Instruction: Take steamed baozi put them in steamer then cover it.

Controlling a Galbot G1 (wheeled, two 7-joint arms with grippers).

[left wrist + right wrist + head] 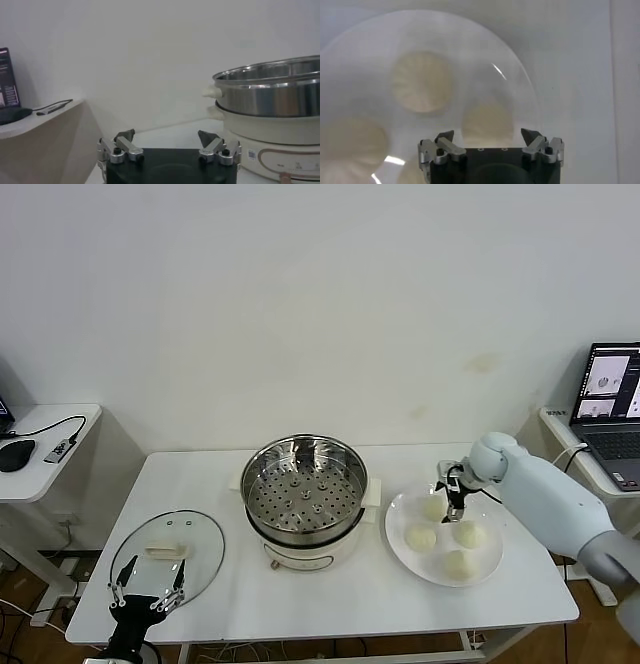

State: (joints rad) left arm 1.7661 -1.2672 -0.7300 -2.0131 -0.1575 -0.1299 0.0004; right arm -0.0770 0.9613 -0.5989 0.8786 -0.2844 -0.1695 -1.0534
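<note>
Several cream-white baozi lie on a flat white plate point(398, 519) right of the steamer point(300, 494), a steel pot with a perforated tray on a white base. My right gripper point(452, 506) hangs low over the farthest baozi point(432, 507). In the right wrist view that baozi point(487, 120) sits between the spread fingers of the gripper point(487, 135), which do not visibly touch it. The cover point(195, 539), a glass lid with a cream handle, lies flat on the table at the left. My left gripper point(148, 599) waits open by the lid's near edge.
The left wrist view shows the left gripper point(167, 137) facing the wall, with the steamer off to the right. A laptop point(610, 414) stands on a side table at the right. A mouse point(15, 454) and a cable lie on a side table at the left.
</note>
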